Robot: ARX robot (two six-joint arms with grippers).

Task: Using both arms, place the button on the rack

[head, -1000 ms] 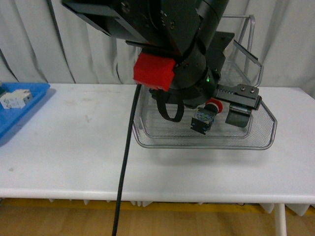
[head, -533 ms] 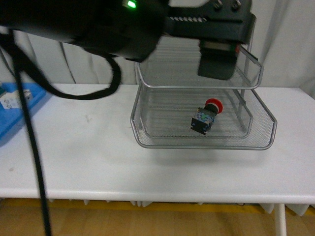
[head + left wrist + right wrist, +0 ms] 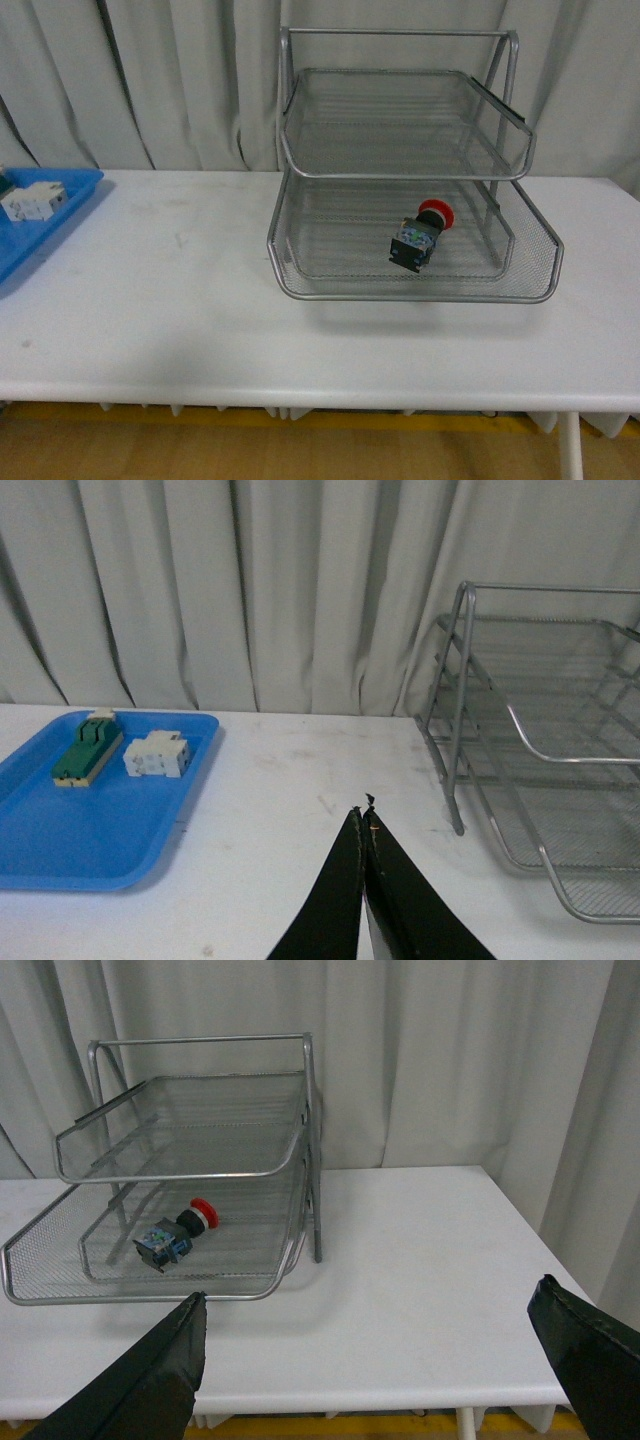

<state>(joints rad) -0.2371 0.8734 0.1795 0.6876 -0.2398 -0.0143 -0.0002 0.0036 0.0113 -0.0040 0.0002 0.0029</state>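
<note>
The button (image 3: 421,236) with its red cap and black-and-blue body lies on its side in the lower tray of the silver wire rack (image 3: 415,292); it also shows in the right wrist view as the button (image 3: 173,1232) inside the rack (image 3: 180,1175). No arm appears in the front view. My left gripper (image 3: 364,815) is shut with nothing in it, held above the white table between the blue tray and the rack (image 3: 530,780). My right gripper (image 3: 372,1320) is wide open and empty, back from the rack, over the table's right part.
A flat blue tray (image 3: 40,235) sits at the table's left end holding a white blocky component (image 3: 30,200); in the left wrist view the blue tray (image 3: 90,820) holds a green-and-cream block (image 3: 85,755) and the white component (image 3: 155,756). Grey curtains hang behind.
The arm that filled the front view over the rack has lifted up and out of frame. The button stays where it lay in the lower tray.
</note>
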